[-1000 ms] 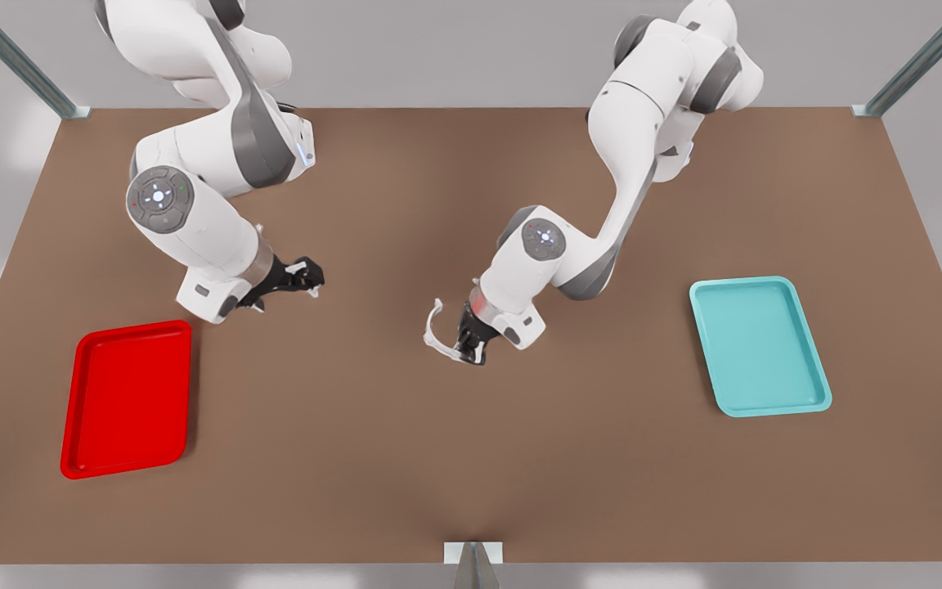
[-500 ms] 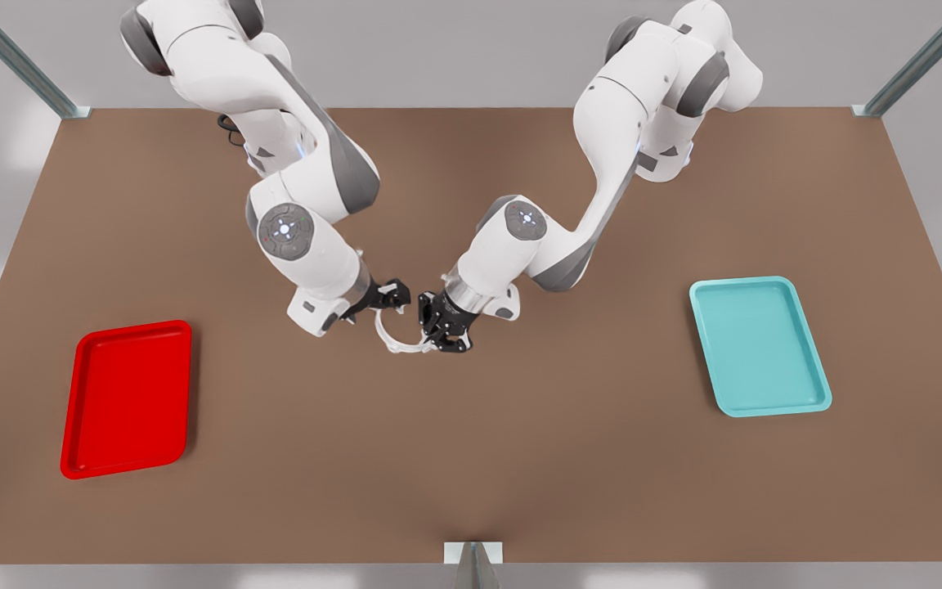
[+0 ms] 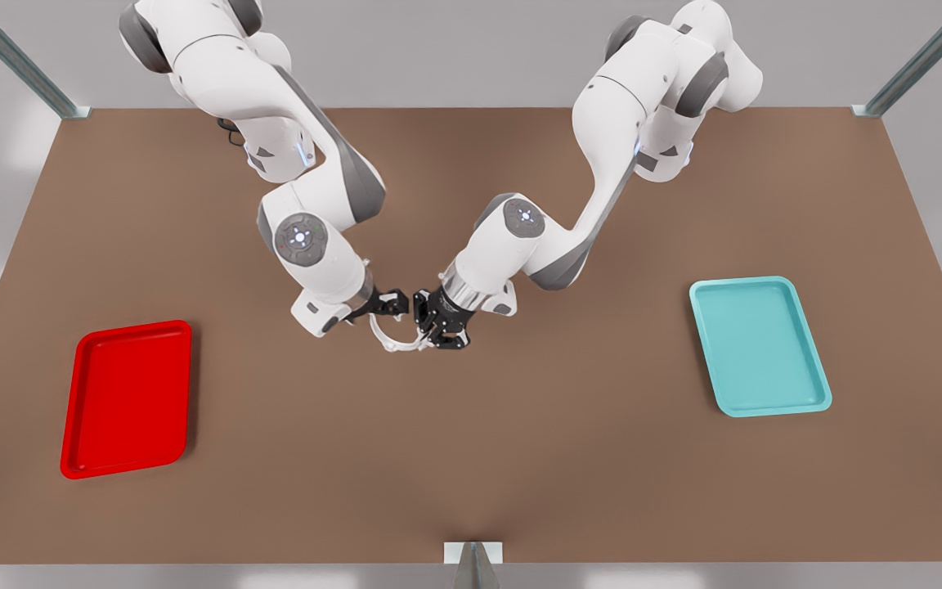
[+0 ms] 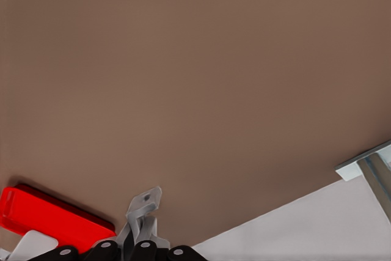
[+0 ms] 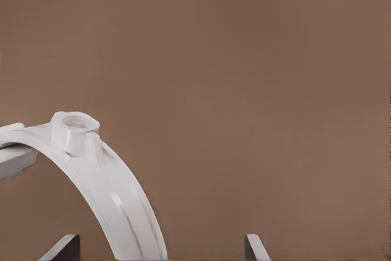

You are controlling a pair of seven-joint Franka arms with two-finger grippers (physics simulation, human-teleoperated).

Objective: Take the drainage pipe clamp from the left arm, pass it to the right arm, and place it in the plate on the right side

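Front view: over the brown table's (image 3: 471,458) middle, the thin white C-shaped drainage pipe clamp (image 3: 393,342) hangs between both black grippers. Left gripper (image 3: 437,321) pinches one end; right gripper (image 3: 389,304) sits at the other. The flat red plate (image 3: 78,393) lies near the table's left edge.

Left wrist view: left gripper (image 4: 129,250) pressed on a clamp tab (image 4: 144,207).

Right wrist view: right gripper (image 5: 162,250) fingers spread around the clamp band (image 5: 110,187).

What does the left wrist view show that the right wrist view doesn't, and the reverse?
Left wrist view, not the right: the plate, a metal post past the table edge, and the left gripper shut on a tab of the drainage pipe clamp. Right wrist view, not the left: the clamp's curved band with its hex boss, between the right gripper's open jaws. Both: clamp and brown table.
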